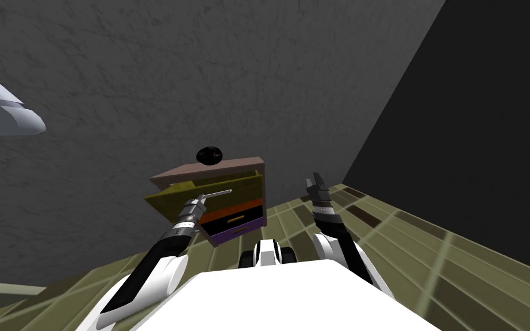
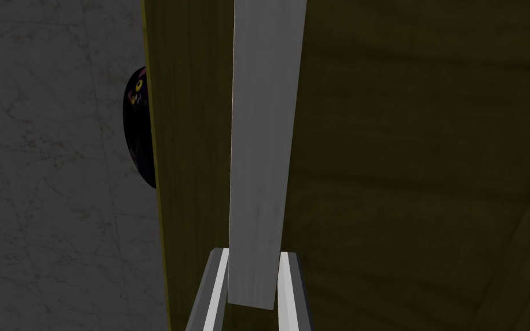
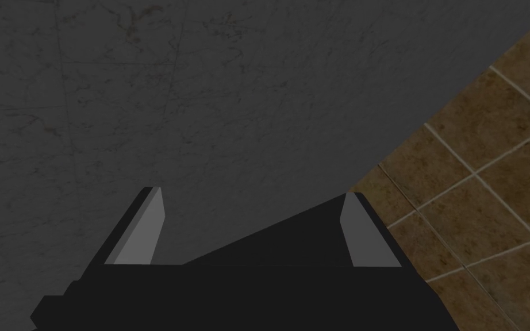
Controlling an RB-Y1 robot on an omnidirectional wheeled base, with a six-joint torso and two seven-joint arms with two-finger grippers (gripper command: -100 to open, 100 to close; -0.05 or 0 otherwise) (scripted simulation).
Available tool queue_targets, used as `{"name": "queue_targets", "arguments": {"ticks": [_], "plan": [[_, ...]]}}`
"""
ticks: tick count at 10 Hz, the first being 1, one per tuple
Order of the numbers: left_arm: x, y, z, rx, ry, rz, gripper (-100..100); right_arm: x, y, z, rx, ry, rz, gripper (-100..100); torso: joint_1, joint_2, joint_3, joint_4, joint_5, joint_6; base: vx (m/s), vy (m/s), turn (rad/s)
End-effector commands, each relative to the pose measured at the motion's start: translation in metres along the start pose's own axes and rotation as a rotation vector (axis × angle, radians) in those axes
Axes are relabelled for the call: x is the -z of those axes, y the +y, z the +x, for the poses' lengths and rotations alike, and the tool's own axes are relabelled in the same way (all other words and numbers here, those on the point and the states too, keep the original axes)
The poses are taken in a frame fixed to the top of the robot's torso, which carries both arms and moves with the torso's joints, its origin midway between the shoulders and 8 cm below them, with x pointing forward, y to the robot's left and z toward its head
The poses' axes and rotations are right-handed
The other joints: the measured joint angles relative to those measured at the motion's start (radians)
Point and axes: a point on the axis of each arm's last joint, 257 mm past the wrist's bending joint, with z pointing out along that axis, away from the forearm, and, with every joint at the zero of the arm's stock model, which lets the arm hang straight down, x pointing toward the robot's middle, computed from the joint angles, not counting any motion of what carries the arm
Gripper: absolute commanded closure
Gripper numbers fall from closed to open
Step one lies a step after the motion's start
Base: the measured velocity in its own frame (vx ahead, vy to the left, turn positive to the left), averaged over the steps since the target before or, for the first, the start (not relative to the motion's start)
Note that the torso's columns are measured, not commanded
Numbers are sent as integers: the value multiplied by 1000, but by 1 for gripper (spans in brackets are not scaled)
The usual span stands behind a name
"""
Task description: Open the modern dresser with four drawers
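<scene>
Brown dresser point(image 1: 232, 166) against the wall point(image 1: 143, 86); olive top drawer point(image 1: 169, 202), grey handle point(image 1: 219, 193), pulled out.

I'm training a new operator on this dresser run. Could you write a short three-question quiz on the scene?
1. True or false: the left gripper is shut on the grey bar handle of the olive top drawer.
2. Which drawer of the dresser stands pulled out? A olive top; B orange; C purple bottom.
3. Fill in: the right gripper has its fingers ____.
Key: 1 true; 2 A; 3 open.
</scene>
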Motion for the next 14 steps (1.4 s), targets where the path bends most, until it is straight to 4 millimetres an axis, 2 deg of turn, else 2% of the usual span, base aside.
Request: {"name": "queue_targets", "arguments": {"ticks": [1, 2, 3, 5, 11, 12, 13, 14], "plan": [[1, 5, -7, -1, -4, -15, 100, 0, 0, 0, 0, 0, 0, 0, 0, 3, 2, 0, 1, 1, -182, -71, -18], [2, 6, -11, -1, -5, -19, 100, 0, 0, 0, 0, 0, 0, 0, -1, 4, 3, 0, 1, 1, -190, -81, -12], [6, -13, -14, -2, -5, -1, -100, 0, 0, 0, 0, 0, 0, 0, -1, 3, 3, -1, 2, 1, -60, -38, 24], [12, -25, -17, -2, -5, 0, -100, 0, 0, 0, 0, 0, 0, 0, 5, -8, -5, 0, -1, -1, 79, 14, 16], [30, -60, -17, -3, 7, -1, -100, 0, 0, 0, 0, 0, 0, 0, 0, 8, 5, 5, -3, -3, 52, -1, 10], [30, -51, -19, -1, 3, -13, -100, 0, 0, 0, 0, 0, 0, 0, -2, 9, 5, 7, -5, -3, 19, -2, 4], [31, -51, -19, 1, 3, -16, 0, 0, 0, 0, 0, 0, 0, 0, -2, 9, 5, 6, -4, -2, 5, 0, -2], [31, -50, -19, 1, 2, -20, 0, 0, 0, 0, 0, 0, 0, 0, -1, 9, 5, 5, -3, -2, 0, 0, 0]]}}
